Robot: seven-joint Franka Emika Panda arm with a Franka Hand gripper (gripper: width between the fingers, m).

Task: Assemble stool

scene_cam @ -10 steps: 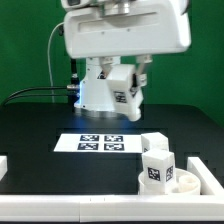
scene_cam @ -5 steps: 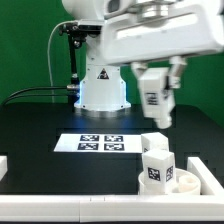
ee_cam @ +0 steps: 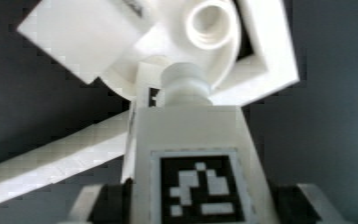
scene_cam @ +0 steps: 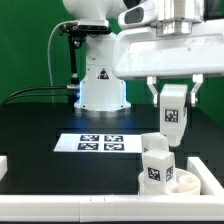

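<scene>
On the black worktop [scene_cam: 40, 120], the marker board [scene_cam: 102, 143] lies toward the exterior view's left. Right of it the round seat [scene_cam: 188, 182] rests against the white rail [scene_cam: 120, 198], with two legs [scene_cam: 155, 160] standing upright in it. Above the seat, the pincer [scene_cam: 174, 112] is pinching a third leg [scene_cam: 174, 118], held upright in the air.

White glossy arm [scene_cam: 100, 60], rounded base with triangular black logo; boxy white claw [scene_cam: 174, 95] housing.

open table left of seat [scene_cam: 190, 182], upright legs [scene_cam: 155, 163] obstructing
</scene>
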